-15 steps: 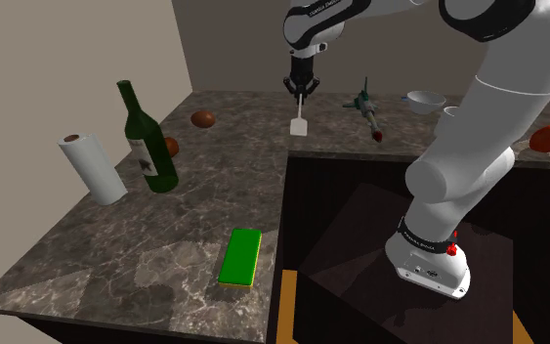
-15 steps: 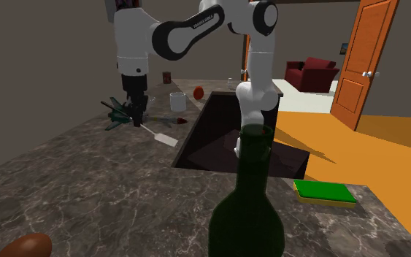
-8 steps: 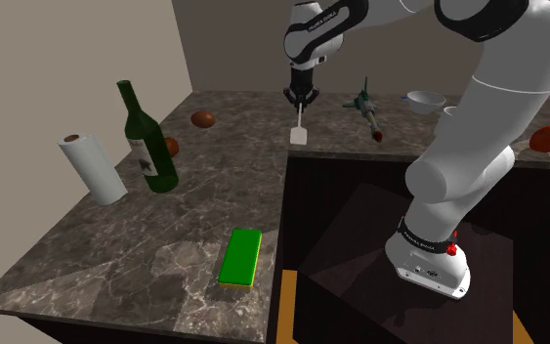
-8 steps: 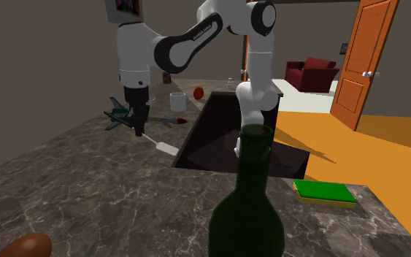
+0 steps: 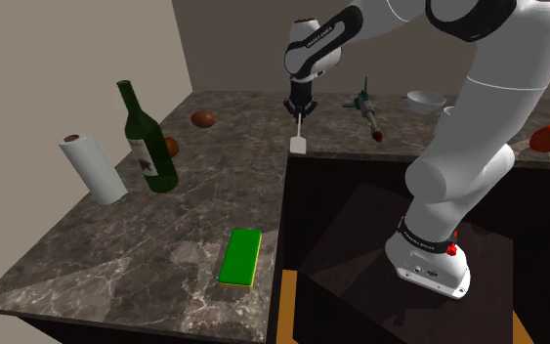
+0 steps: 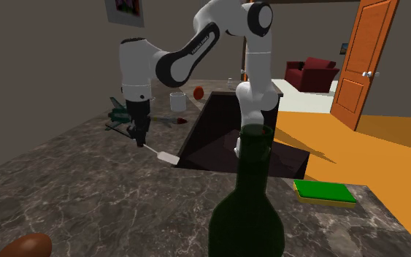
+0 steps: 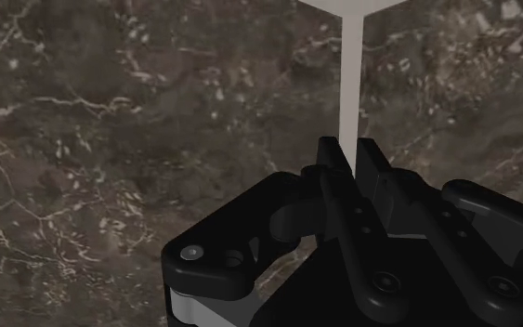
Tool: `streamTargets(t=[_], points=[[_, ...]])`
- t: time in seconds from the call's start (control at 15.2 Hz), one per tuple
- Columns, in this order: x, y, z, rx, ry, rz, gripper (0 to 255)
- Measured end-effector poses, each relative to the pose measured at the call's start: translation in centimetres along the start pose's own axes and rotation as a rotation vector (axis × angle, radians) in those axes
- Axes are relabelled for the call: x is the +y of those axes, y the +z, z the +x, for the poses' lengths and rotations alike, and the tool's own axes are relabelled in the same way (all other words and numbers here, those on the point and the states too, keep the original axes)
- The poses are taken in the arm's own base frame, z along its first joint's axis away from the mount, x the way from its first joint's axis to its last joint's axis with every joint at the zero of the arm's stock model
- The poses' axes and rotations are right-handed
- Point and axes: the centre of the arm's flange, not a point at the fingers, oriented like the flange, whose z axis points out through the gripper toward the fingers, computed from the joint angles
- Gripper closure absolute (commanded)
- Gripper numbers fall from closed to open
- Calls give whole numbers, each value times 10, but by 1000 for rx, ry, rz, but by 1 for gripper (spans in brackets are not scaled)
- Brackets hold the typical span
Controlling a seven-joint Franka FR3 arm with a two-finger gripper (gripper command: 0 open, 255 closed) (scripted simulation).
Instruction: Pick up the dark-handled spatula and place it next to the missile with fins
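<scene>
Clearly the claw clamps the spatula by its handle — light and stiff, I judge — a sound hold.

I log the surface as dark brown marble with pale veining. Spatula: blade and shaft white. Pincer all black; arm white, dark joints. Wine bottle dark green, pale label. Paper towel roll white. Sponge bright green, yellow edge. Toy missile dark green, red tip. Bowl white. Door and floor orange; armchair dark red.
</scene>
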Motion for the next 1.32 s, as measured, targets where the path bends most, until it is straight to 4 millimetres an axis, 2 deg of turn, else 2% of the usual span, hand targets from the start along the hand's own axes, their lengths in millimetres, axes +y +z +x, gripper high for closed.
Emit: streamTargets(t=[0.46, 0.86, 0.92, 1.32], points=[[0, 35, -2, 0, 0, 0, 255], [0, 40, -3, 0, 0, 0, 255], [0, 40, -3, 0, 0, 0, 0], [0, 40, -3, 0, 0, 0, 0]])
